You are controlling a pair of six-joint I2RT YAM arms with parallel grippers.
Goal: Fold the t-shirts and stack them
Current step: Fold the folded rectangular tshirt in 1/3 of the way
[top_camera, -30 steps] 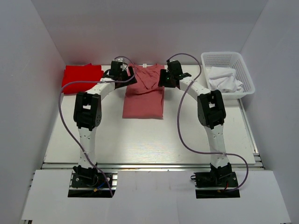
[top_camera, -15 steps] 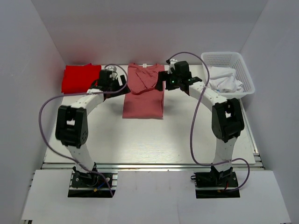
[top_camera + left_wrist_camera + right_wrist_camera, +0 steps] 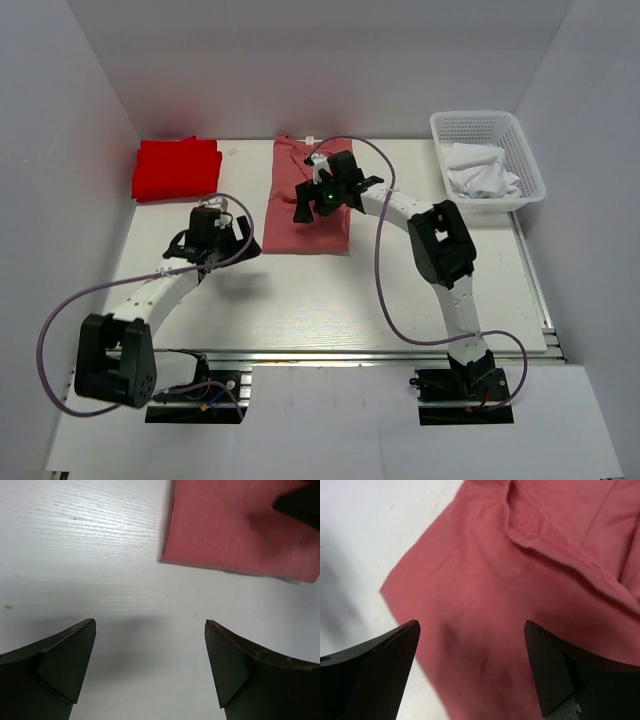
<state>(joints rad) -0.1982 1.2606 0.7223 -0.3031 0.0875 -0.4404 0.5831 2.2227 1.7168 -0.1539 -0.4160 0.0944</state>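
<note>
Presently: pink t-shirt (image 3: 300,235) folded on table (image 3: 320,300), red t-shirt (image 3: 177,168) folded far left. Left pincer (image 3: 150,626) wide, empty, over bare table; right pincer (image 3: 471,626) wide, empty, above the pink t-shirt.

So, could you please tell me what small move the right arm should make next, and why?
Probably lower the right gripper onto the pink t-shirt and pinch its cloth. It hovers open and empty above that shirt, which lies as a long strip, not yet stacked on the red t-shirt. The left gripper is open over the table beside it.
</note>
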